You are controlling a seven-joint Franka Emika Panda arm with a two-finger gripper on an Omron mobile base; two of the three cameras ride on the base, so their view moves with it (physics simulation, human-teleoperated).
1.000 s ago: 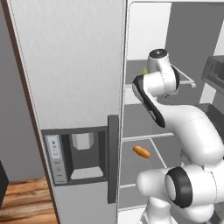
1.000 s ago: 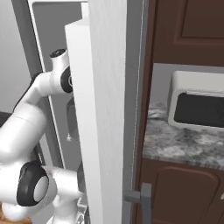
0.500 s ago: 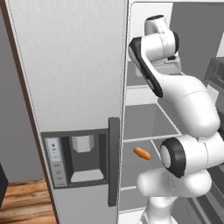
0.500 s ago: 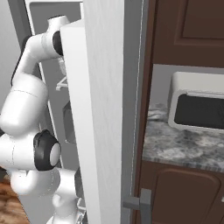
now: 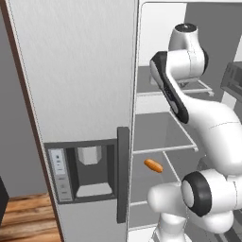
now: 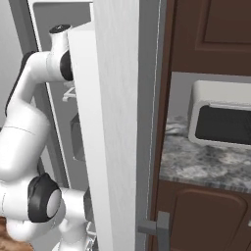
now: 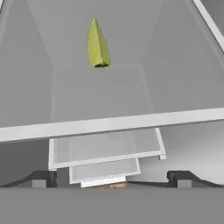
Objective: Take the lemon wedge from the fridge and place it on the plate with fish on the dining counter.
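Ahead of the hand camera, lemon wedge on a fridge shelf.

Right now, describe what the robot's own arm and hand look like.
The arm is glossy white, built of rounded, bulbous segments with dark grey to black bands and round caps at the joints. No cables or markings show. The hand ends in two small dark fingertips with pale grey pads.

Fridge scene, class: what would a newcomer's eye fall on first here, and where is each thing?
The white arm reaching into the open fridge draws the eye first. Next, the lemon wedge, bright yellow on a grey shelf, ahead of the open end effector. On a lower shelf lies an orange oblong food item.
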